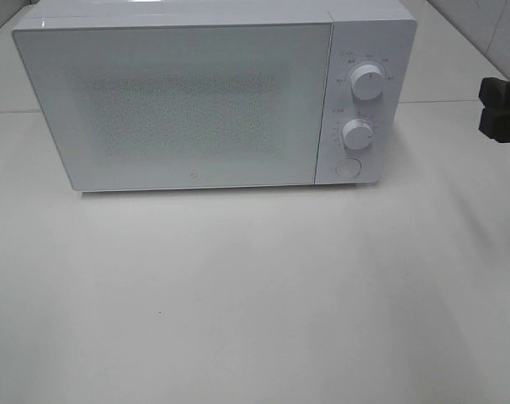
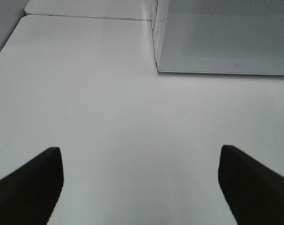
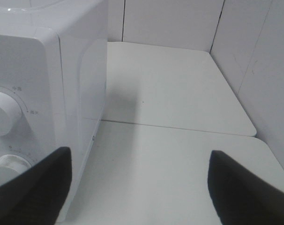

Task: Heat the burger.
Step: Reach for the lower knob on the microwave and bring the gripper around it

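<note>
A white microwave [image 1: 213, 93] stands at the back of the table with its door shut. Its two knobs [image 1: 366, 82] and a round button [image 1: 348, 167] are on the right panel. The burger is out of view in every frame. My right gripper [image 1: 501, 108] shows as a dark shape at the right edge of the exterior view, beside the microwave. In the right wrist view its fingers [image 3: 34, 187] are spread wide and empty near the knobs [image 3: 3, 112]. My left gripper's fingers [image 2: 29, 187] are spread wide and empty over bare table, with the microwave's door corner [image 2: 217, 42] ahead.
The white table [image 1: 255, 295] stretches in front of the microwave. A seam between two table tops [image 3: 179, 127] runs to the right of the microwave. White walls [image 3: 254, 61] close in the back right corner.
</note>
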